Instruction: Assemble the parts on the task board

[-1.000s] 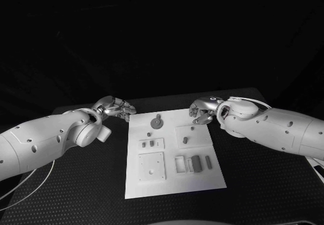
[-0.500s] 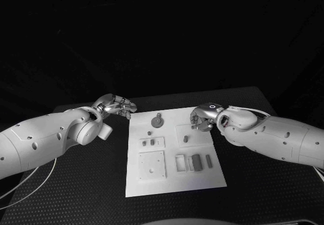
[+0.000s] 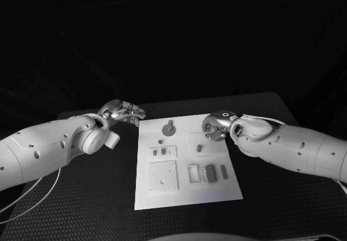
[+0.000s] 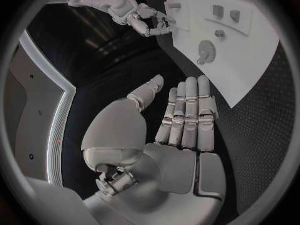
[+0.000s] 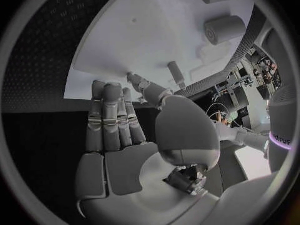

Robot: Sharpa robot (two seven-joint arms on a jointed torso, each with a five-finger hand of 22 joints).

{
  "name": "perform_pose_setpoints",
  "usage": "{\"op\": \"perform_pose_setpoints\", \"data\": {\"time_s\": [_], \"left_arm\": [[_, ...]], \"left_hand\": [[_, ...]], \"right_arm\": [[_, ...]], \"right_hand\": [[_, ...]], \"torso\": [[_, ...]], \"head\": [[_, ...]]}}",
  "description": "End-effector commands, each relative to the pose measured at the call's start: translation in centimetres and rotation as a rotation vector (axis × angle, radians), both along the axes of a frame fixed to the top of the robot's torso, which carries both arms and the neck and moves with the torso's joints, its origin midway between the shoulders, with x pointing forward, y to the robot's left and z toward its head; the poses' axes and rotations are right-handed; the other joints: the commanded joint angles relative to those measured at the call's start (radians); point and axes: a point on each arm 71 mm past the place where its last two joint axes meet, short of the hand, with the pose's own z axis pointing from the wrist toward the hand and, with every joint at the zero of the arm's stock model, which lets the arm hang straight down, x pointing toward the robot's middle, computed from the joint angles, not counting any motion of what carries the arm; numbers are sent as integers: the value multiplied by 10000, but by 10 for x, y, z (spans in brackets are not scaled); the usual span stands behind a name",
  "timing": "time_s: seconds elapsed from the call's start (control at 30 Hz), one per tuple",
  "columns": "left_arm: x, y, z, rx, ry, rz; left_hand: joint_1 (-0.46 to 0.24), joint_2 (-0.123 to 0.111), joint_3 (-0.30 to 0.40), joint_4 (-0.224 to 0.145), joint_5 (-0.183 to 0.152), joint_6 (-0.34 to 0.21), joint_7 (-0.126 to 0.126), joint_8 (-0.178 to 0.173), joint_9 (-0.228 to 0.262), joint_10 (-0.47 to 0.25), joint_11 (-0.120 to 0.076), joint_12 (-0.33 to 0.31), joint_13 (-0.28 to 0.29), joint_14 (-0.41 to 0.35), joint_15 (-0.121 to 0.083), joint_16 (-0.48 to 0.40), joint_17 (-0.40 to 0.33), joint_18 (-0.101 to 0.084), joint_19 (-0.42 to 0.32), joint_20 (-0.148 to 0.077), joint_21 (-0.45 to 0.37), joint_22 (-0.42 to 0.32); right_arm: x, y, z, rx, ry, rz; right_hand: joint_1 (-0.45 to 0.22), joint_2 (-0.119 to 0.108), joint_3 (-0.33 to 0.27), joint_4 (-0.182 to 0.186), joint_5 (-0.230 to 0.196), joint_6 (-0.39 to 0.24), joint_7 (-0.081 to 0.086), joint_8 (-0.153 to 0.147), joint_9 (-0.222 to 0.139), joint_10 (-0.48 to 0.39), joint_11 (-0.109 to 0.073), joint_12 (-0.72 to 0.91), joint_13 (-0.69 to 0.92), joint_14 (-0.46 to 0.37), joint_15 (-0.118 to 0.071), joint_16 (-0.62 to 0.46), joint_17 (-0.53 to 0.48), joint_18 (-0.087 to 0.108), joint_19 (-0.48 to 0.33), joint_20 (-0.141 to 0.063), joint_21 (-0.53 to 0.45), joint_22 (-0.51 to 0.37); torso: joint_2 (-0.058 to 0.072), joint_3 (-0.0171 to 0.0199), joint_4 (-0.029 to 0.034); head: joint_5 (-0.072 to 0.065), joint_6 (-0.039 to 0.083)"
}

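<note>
The white task board (image 3: 189, 193) lies in the middle of the black table. On it sit a round grey gear-like part (image 3: 168, 130), small grey parts (image 3: 199, 148) near its middle, and a dark block (image 3: 210, 173) nearer me. My left hand (image 3: 123, 111) hovers off the board's far left corner, fingers straight, holding nothing (image 4: 184, 120). My right hand (image 3: 214, 127) is over the board's far right corner, fingers partly curled and empty (image 5: 119, 130). The right wrist view shows the board (image 5: 144, 35) with a grey cylinder (image 5: 222, 29) and a thin peg (image 5: 177, 74).
Black textured table (image 3: 87, 201) surrounds the board on all sides. The left wrist view shows the board (image 4: 250, 70), the gear (image 4: 206, 50) and my right hand (image 4: 150, 22) beyond it.
My right hand has come slightly nearer me and lower over the board's far right corner. My left hand has drifted slightly farther away.
</note>
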Motion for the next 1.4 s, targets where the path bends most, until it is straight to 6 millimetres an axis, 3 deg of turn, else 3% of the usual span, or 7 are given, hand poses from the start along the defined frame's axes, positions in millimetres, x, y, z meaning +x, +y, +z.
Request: {"op": "perform_pose_setpoints", "data": {"time_s": [0.03, 0.57, 0.73, 0.9, 1.4], "left_arm": [[0, -1, 2, -171, -70, 28], [1, 1, 1, -126, 29, 73], [1, 1, 1, -116, 67, 61], [1, 3, 0, -88, 101, 111], [1, 3, 0, -65, 146, 132]], "left_hand": [[-115, 18, -58, 3, -47, -19, 32, -44, -13, -13, 40, -46, -15, 39, 49, -51, 13, 105, 24, 62, -47, -13], [-141, 25, -75, 19, -47, -32, 39, -49, -16, -23, 47, -56, -26, 54, 47, -69, 29, 107, 42, 63, -66, -25], [-141, 32, -74, 22, -46, -34, 39, -50, -17, -25, 47, -57, -28, 55, 47, -73, 31, 108, 45, 62, -70, -28], [-143, 37, -74, 24, -47, -34, 39, -50, -17, -26, 48, -58, -30, 55, 47, -77, 34, 108, 46, 63, -75, -30], [-147, 31, -80, 24, -47, -48, 43, -56, -20, -43, 55, -70, -41, 50, 51, -101, 44, 107, 44, 66, -98, -42]], "right_arm": [[-1, 0, -6, -153, 133, -23], [-6, 2, -17, -552, 402, 67], [-7, 2, -19, -885, 318, 148], [-8, -2, -22, -1191, 268, 92], [-15, 3, -39, -1735, 365, 161]], "right_hand": [[-13, -90, -2, 78, 25, -60, -2, -49, -19, 5, 10, -62, -20, -25, 47, 26, 15, 84, 14, 69, -48, 15], [44, 87, 4, 110, 23, 372, -188, 176, 68, 673, -180, 39, 38, -61, -129, 44, 44, 84, 8, 73, -110, 137], [139, 298, 11, -9, 19, 541, -260, 270, 137, 920, -255, 79, 102, -47, -197, 59, 57, 84, 24, 61, -127, 190], [241, 481, -48, -101, 21, 951, -434, 494, 310, 1424, -441, 216, 286, 109, -373, 274, 173, 84, 195, -18, -41, 328], [447, 658, -32, -143, 23, 989, -454, 497, 379, 1502, -473, 141, 360, 114, -400, 388, 236, 84, 235, -69, -33, 419]], "torso": [[5, 1, -2], [-6, 17, -24], [-3, 10, -9], [-1, 12, -17], [-2, 2, 0]], "head": [[11, -32], [60, -126], [39, -159], [24, -183], [-3, -232]]}}
